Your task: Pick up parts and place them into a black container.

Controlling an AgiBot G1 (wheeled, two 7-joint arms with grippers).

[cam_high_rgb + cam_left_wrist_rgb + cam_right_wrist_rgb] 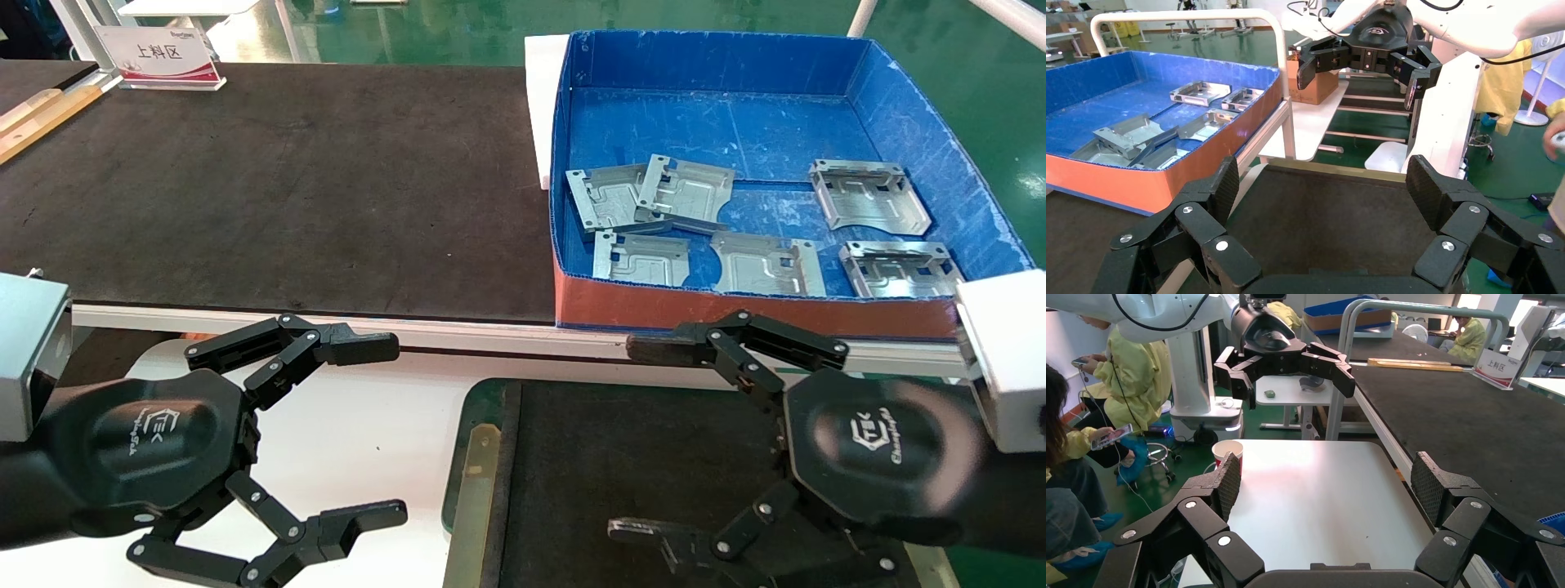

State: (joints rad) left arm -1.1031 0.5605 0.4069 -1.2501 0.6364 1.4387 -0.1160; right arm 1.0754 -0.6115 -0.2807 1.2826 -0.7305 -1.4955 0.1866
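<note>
Several silver-grey parts [685, 192] lie loose in the blue box [719, 61] with a red front, at the right on the bench; they also show in the left wrist view [1128, 135]. The black container [490, 390], a shallow tray with a worn green rim, sits near me at the bottom centre, with no part showing on the visible part of its floor [1321, 226]. My right gripper [637, 441] is open and empty above the tray, in front of the box. My left gripper [376, 433] is open and empty above the white table, left of the tray.
A long black mat [286, 171] covers the bench left of the box, with a sign [159, 57] at its far left. A white table [1315, 490] lies under my left arm, with a paper cup [1228, 450] beyond its edge. People sit nearby.
</note>
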